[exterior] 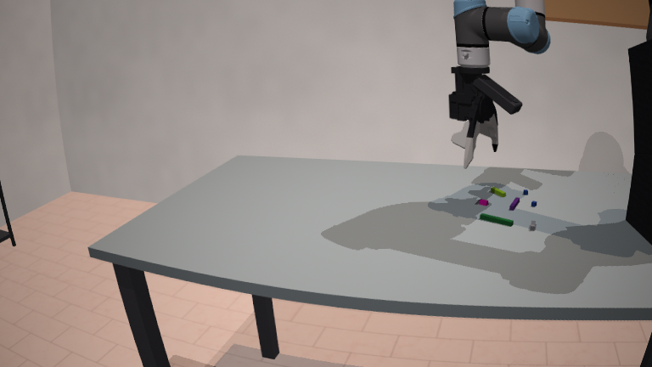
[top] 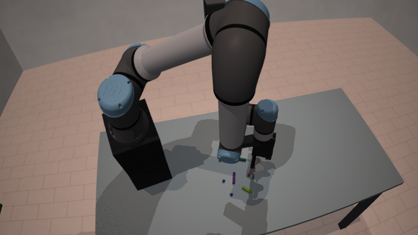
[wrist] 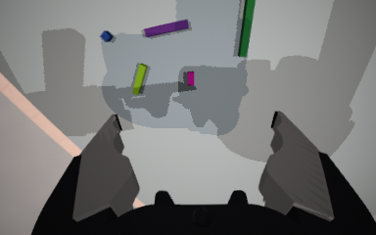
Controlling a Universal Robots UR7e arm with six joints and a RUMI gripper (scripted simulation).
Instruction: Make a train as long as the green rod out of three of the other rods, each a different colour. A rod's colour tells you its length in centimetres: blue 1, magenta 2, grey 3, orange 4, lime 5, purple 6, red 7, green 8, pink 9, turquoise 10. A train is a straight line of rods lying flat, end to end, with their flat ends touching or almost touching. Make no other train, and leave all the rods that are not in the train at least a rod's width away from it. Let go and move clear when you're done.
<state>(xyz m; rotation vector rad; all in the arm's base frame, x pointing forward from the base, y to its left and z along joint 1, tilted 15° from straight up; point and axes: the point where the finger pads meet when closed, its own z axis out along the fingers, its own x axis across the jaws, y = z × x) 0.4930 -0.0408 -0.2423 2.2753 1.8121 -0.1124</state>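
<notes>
The magenta rod [top: 249,174] [exterior: 483,202] [wrist: 190,78] lies flat on the worktop [top: 339,143] [exterior: 240,223], between the lime rod [top: 246,189] [exterior: 497,191] [wrist: 140,78] and the green rod [top: 243,159] [exterior: 497,219] [wrist: 247,29]. Above, my tool [top: 256,171] [exterior: 480,158] [wrist: 195,114] is spread, pinching nothing. I judge the step to be approaching magenta: centre over it, align the fingers with its long sides, descend straight, close gently. Lime, magenta and one blue rod [top: 231,194] [exterior: 525,191] [wrist: 106,36] would match green; wide fingers could nudge neighbours.

Pale grey and charcoal arm [top: 235,63] [exterior: 496,24], blue caps, black tool [top: 252,166] [exterior: 480,156] [wrist: 195,114].
</notes>
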